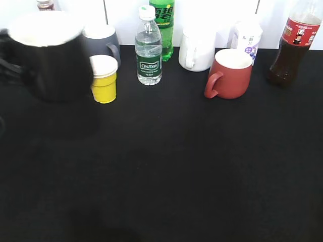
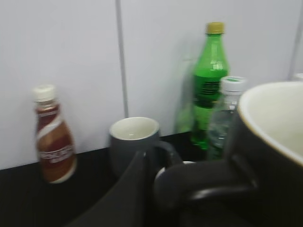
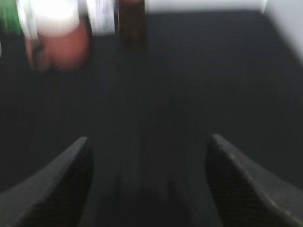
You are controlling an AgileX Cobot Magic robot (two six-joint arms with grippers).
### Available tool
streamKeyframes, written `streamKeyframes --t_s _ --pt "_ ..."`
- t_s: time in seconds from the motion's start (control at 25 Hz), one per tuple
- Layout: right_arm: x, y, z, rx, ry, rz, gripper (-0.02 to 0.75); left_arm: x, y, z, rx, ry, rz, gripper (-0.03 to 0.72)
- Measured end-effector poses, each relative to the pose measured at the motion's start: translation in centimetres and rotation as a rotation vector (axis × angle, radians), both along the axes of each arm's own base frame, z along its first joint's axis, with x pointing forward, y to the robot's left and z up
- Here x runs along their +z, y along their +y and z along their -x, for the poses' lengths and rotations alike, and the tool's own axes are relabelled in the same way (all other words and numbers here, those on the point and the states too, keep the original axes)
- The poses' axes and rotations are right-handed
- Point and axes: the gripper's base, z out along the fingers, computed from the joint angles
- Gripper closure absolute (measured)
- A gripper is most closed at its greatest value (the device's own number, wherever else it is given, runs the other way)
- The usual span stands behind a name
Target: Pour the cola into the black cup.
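I find the cola bottle (image 1: 295, 43) standing upright at the far right of the back row, against the white wall, well apart from the black cup (image 1: 48, 55). Its cap looks on, and nothing is touching it. The black cup sits at the opposite end of the row, looming large and blurred in the exterior view; it appears lifted clear of the black table (image 1: 166, 171), though I cannot be sure of that.

In the left wrist view the cup's handle (image 2: 208, 182) fills the foreground right at the left gripper (image 2: 156, 194), so I judge that the fingers are clenched on the handle, yet the blur keeps me from confirming it. My right gripper (image 3: 149, 179) hangs over bare table with its fingers spread wide and nothing between them.

Moving out from the cola along the row: a white carton (image 1: 246, 38), a dark red mug (image 1: 232, 73), a white mug (image 1: 197, 50), a green soda bottle (image 1: 162, 27), a water bottle (image 1: 148, 48), a yellow cup (image 1: 104, 78) and a grey mug (image 1: 103, 40) just beside the black cup. A brown coffee bottle (image 2: 53, 137) stands left of the grey mug.

I read this as the cup-positioning step. Next I would send the right gripper to the cola's body below the red label, gripping squarely before any tilt.
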Motion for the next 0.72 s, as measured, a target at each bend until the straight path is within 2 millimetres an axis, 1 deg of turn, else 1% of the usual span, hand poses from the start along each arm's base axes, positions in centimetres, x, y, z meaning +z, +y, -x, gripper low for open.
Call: streamKeyframes --t_s 0.04,0.12,0.2,0.24,0.28,0.32,0.36,0.44,0.48,0.56,0.6,0.72 --pt "0.2 -0.1 -1.7 -0.004 -0.072 0.001 0.173 -0.1 -0.3 0.1 -0.013 0.008 -0.004 0.622" --pt "-1.0 -0.3 -6.2 -0.013 -0.143 0.002 0.173 -0.4 -0.4 0.0 -0.015 0.026 -0.011 0.622" --pt "-2.1 -0.5 -10.3 -0.022 -0.203 -0.001 0.173 -0.5 -0.4 0.0 -0.015 0.028 -0.011 0.622" --pt "-2.5 -0.6 -12.4 -0.026 -0.216 0.002 0.155 -0.5 -0.4 0.0 -0.015 0.028 -0.011 0.622" --pt "-3.2 -0.7 -14.5 -0.028 -0.231 0.006 0.114 -0.5 -0.4 0.0 -0.015 0.028 -0.011 0.622" --pt "-4.5 -0.8 -16.6 -0.03 -0.218 0.008 0.085 -0.5 -0.4 0.0 -0.015 0.028 -0.011 0.622" --pt "-5.9 -0.8 -18.5 -0.027 -0.234 0.013 0.075 -0.5 -0.4 0.0 -0.014 0.028 -0.011 0.623" --pt "-9.0 -0.5 -21.9 0.015 -0.24 0.025 0.069 -0.5 -0.4 0.0 -0.015 0.028 -0.011 0.623" --pt "-10.6 -0.4 -24.0 0.034 -0.227 0.004 0.068 -0.5 -0.4 0.0 -0.015 0.028 -0.011 0.623" --pt "-12.7 -0.4 -27.2 0.044 -0.21 -0.011 0.069 -0.5 -0.4 0.0 -0.015 0.029 -0.011 0.623" --pt "-13.4 -0.4 -28.8 0.048 -0.207 -0.012 0.069 -0.5 -0.4 0.0 -0.015 0.029 -0.011 0.623" --pt "-15.0 -0.1 -32.4 0.097 -0.209 0.001 0.069 -0.5 -0.4 0.0 -0.015 0.029 -0.01 0.623"
